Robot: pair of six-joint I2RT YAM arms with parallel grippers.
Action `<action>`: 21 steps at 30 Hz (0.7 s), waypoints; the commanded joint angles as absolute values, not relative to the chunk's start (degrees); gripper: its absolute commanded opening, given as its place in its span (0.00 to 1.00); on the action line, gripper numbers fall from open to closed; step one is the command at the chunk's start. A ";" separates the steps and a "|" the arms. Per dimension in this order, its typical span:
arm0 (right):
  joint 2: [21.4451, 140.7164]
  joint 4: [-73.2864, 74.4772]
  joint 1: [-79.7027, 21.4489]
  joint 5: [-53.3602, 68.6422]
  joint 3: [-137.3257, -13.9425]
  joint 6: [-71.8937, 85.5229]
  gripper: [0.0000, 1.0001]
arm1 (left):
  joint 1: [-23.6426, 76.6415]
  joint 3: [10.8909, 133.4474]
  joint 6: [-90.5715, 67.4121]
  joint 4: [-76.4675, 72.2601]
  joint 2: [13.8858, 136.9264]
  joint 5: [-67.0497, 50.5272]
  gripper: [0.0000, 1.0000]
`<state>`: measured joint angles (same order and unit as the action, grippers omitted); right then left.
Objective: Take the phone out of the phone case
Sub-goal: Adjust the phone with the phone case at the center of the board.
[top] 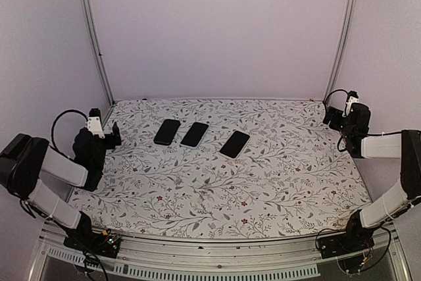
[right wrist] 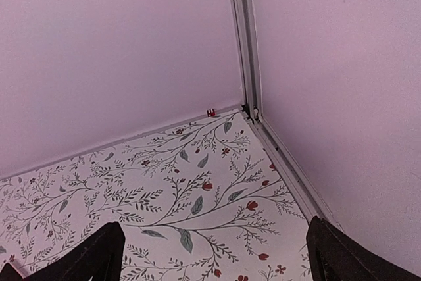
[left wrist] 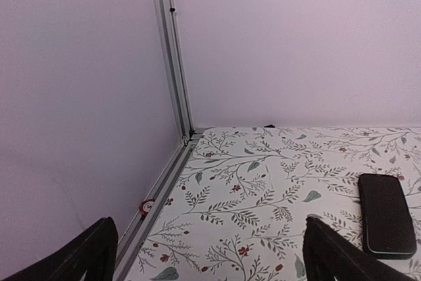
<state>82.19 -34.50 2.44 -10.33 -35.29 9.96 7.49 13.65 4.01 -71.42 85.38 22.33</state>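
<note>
— Black glass, three times over: the left phone (top: 167,131), the middle phone (top: 195,134) and the right phone (top: 235,144) lie flat in a slanted row on the floral cloth (top: 263,189), toward the back wall.
— Which one wears the case?
— That cannot be told from above. Each looks like the same dark slab.
— And the left pincer (top: 116,133)?
— It hangs over the cloth's left edge with its jaws spread wide and nothing between them. The left phone is nearest to it, off to its right and apart from it. Its wrist view shows that phone (left wrist: 387,214) lying just beyond the right finger (left wrist: 332,255), untouched.
— The right pincer (top: 331,118)?
— It gapes too, and is empty. It sits near the far right corner and faces the corner post (right wrist: 245,44). All three phones lie well apart from it, to its left, the right phone being the closest.
</note>
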 commanded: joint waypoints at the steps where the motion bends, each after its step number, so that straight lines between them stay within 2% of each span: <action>1: 80.51 -26.28 2.49 -6.52 -37.88 12.05 0.99 | 9.72 24.92 6.94 -52.40 77.28 18.82 0.99; 9: 77.29 -16.48 1.76 -2.13 -42.56 19.34 0.99 | 13.29 41.84 -2.30 -20.93 72.83 14.62 0.99; 13: 77.57 -12.83 0.44 1.69 -45.14 21.85 0.99 | 17.27 46.94 -6.45 -7.42 72.98 20.18 0.99; 16: 77.93 -9.14 -4.11 1.50 -47.65 21.65 0.99 | 17.70 51.04 -11.36 1.88 73.91 19.23 0.99; 21: 79.21 -2.03 -11.15 -1.57 -52.76 21.65 0.99 | 19.49 50.73 -12.28 1.05 72.69 14.84 0.99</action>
